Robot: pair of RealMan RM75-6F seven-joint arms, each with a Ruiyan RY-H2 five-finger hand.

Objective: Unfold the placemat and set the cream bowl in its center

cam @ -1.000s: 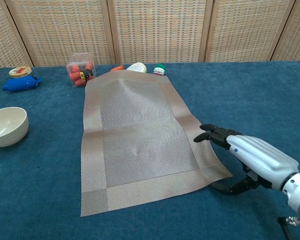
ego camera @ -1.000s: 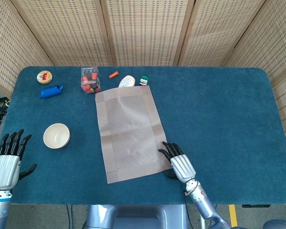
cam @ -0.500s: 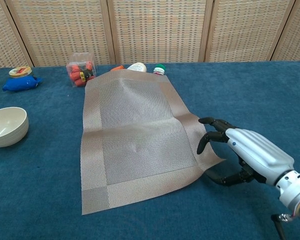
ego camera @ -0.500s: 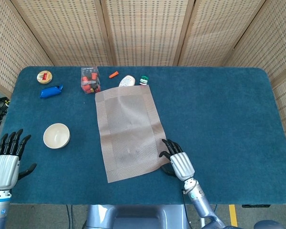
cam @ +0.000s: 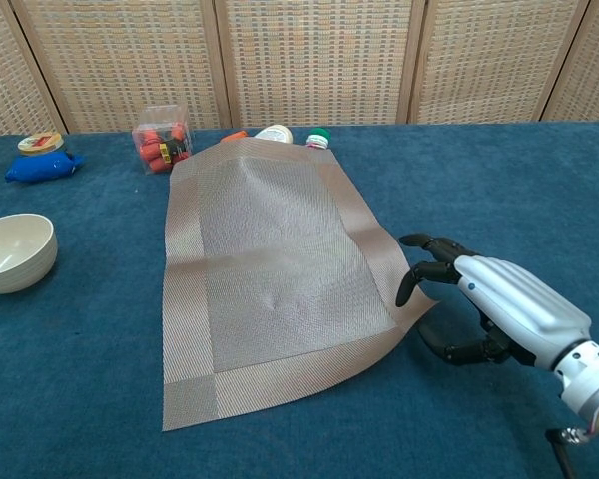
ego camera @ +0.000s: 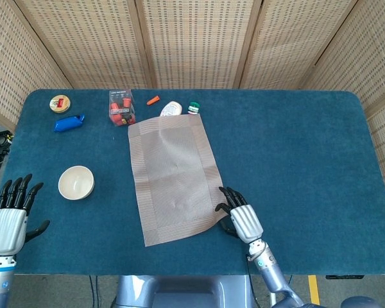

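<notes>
I am at the unfolding step. The placemat [ego camera: 174, 179] lies opened on the table [ego camera: 295, 147], its far edge touching the small items near the far edge of the table. My right hand [cam: 479, 299] is at the near right corner of the placemat, and this corner is lifted a little from the table. The fingers [cam: 426, 269] are curled around the edge; I think they pinch it between thumb and fingers, but I cannot tell it for sure. My left hand [ego camera: 8, 215] waits at the near left corner of the table, fingers spread, holding nothing. The cream bowl [ego camera: 76, 182] stands upright near the left edge of the table, apart from the placemat. Next I should lay this corner flat, then take the bowl with the left hand.
</notes>
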